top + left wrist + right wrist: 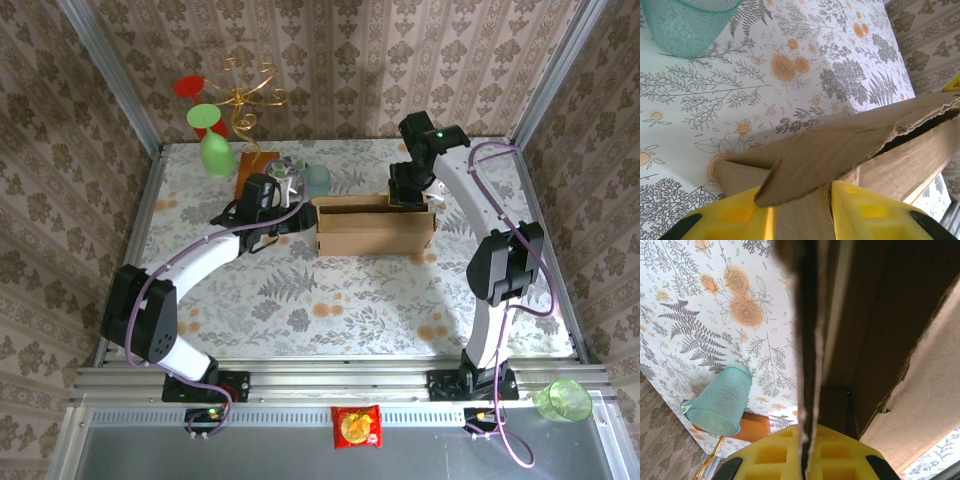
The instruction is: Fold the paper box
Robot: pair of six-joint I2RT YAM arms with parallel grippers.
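right gripper [805, 442] clamped on a wall of the paper box [375, 232]; left gripper [802, 212] partly open, end flap between its jaws. cardboard likely light, stiff, easily creased: grip flaps near fold lines

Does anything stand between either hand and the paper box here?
Nothing visible does. The left hand straddles the left end of the paper box; the right hand pinches its far wall.

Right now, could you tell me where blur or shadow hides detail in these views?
Top external: even light, sharp, box clear. Left wrist: the flap close and soft, shading the table beneath; cup sharper. Right wrist: box edge blurred against the lens, its inside dark.
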